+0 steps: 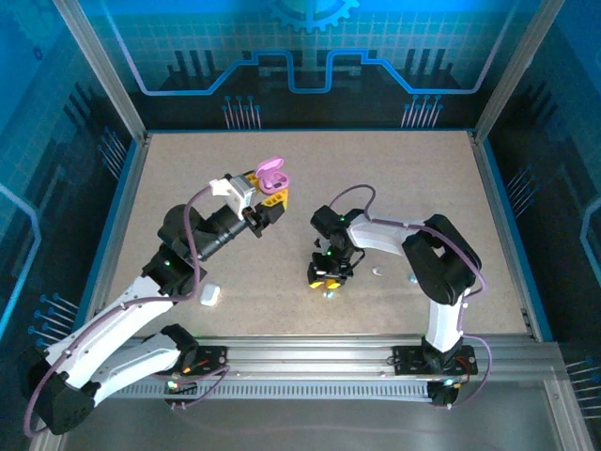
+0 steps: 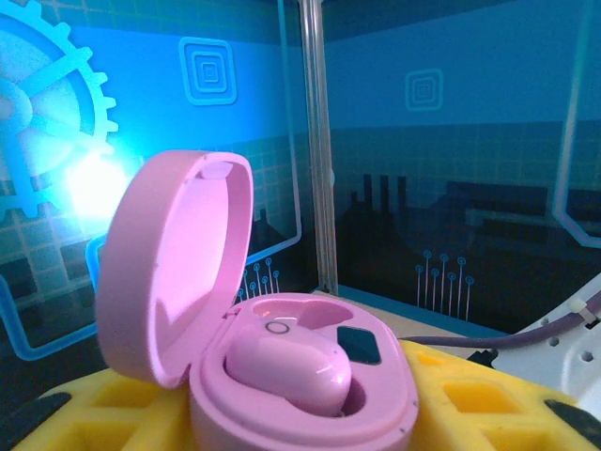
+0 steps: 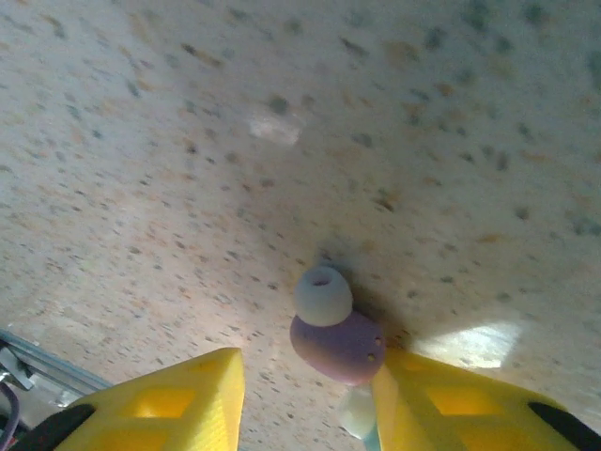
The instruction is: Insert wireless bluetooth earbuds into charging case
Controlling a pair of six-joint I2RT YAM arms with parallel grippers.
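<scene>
The pink charging case (image 2: 254, 310) is held up off the desk (image 1: 404, 188) by the left pincer (image 1: 271, 193), which is closed on the case's bottom half. The lid (image 2: 174, 263) is flipped wide open and the open side is turned up, most likely so that a bud can be dropped in from above. Two cups are seen inside the case. A pink earbud (image 2: 286, 371) is already sat in the near cup. The other cup (image 2: 359, 343) is empty, and a dark patch is seen beside it.

The right pincer (image 3: 308, 390) is pointed down at the desk, near the middle. Its yellow fingers (image 3: 169, 399) are spread apart and nothing is gripped. A purple earbud (image 3: 336, 346) with a pale soft tip (image 3: 323, 294) is lying on the desk between them, right beside one finger and well apart from the other. The fingers are probably set on both sides so that the bud can be pinched and lifted to the empty cup. A small pale thing (image 3: 357, 412) is tucked just by the bud; what it is cannot be told.

A white case (image 1: 208, 295) is lying on the desk by the left arm.
</scene>
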